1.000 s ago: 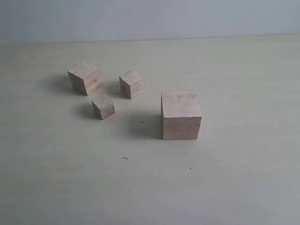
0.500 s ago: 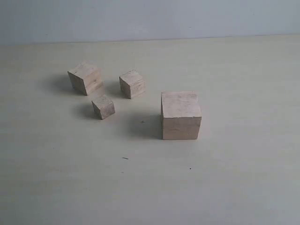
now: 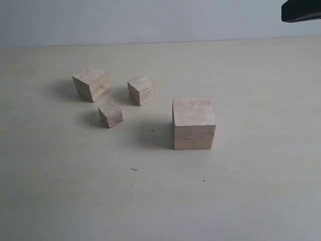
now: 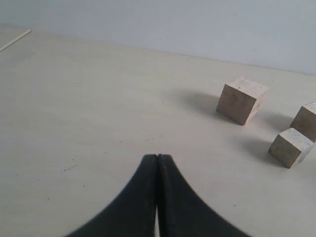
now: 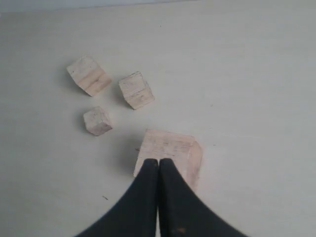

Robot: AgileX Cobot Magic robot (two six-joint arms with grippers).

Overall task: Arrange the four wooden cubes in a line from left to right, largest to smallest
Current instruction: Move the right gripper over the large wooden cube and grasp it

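Four pale wooden cubes rest on the table. The largest cube (image 3: 193, 123) (image 5: 170, 153) stands right of centre. A second-largest cube (image 3: 92, 83) (image 4: 242, 99) (image 5: 89, 75) lies at the far left, turned at an angle. The third cube (image 3: 141, 90) (image 5: 136, 90) (image 4: 307, 120) sits between them. The smallest cube (image 3: 111, 114) (image 4: 291, 147) (image 5: 98, 121) lies in front of those two. My right gripper (image 5: 158, 161) is shut and empty, held high well to the right of the largest cube; its dark tip (image 3: 301, 10) shows at the exterior view's top right corner. My left gripper (image 4: 157, 156) is shut and empty over bare table, well apart from the cubes.
The pale table (image 3: 160, 201) stretches bare in front of the cubes and to the right. A light wall (image 3: 150, 20) rises behind the table's far edge. A thin pale strip (image 4: 15, 39) lies at the table's edge in the left wrist view.
A dark part of the right arm has come into the exterior view's top right corner. The four cubes have not moved.
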